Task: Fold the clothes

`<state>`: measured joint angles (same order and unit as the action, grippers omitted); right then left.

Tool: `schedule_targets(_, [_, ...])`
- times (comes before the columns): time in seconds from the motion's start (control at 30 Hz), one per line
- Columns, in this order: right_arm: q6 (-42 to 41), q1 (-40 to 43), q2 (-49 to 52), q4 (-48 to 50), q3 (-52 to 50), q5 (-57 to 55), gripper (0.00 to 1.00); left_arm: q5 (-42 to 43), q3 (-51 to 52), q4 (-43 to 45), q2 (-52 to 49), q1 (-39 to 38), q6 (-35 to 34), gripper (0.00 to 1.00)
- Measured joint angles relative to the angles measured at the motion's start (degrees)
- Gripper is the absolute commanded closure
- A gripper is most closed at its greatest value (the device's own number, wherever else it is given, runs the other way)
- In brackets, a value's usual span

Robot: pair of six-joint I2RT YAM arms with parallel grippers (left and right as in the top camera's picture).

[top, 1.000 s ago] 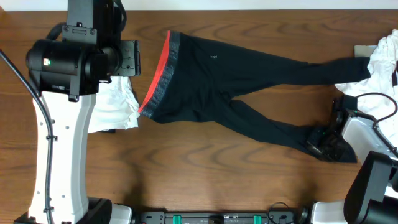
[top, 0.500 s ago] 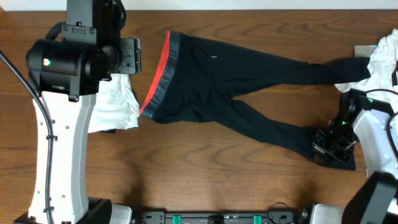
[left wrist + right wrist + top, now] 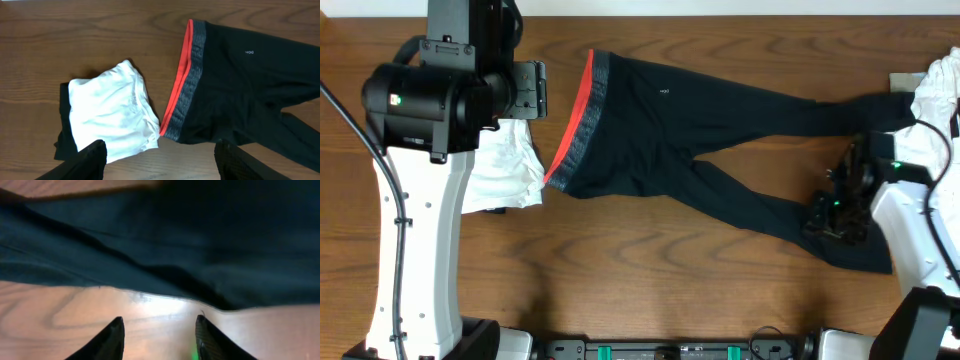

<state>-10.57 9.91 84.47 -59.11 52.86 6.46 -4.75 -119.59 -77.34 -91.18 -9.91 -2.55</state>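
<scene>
Bench: brown wood, with clothes spread across its far half.
Black trousers: laid flat across the middle of the bench. The top is to the left and the two legs run out to the right, one toward the far right corner and one slanting nearer.
Waistband: grey with a red edge, at the trousers' left end (a small pale logo sits just past it on the black cloth).
White garment: crumpled, just beside the waistband, its corner close against the band's lower end.
Other black garment: under the white garment, showing only along its left side.
White heap: at the right edge of the bench, where the end of the upper trouser leg reaches it.
In the way: the left arm hides part of the white garment from overhead.
Left pincer: spread wide and gripping nothing, hanging above the white garment's edge and the bottom of the waistband.
Right pincer: low at the end of the nearer trouser leg. Its fingers are parted with bare wood between them and hold nothing. The black cloth lies just beyond the tips (whether they touch it cannot be told).
</scene>
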Motion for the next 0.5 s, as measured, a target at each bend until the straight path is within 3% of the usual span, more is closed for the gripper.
schedule_targets(0.5, [0.5, -3.4, 0.0, 12.2, -11.0, -10.1, 0.54, 0.0, 0.0, 0.0, 0.0, 0.0, 0.0, 0.29])
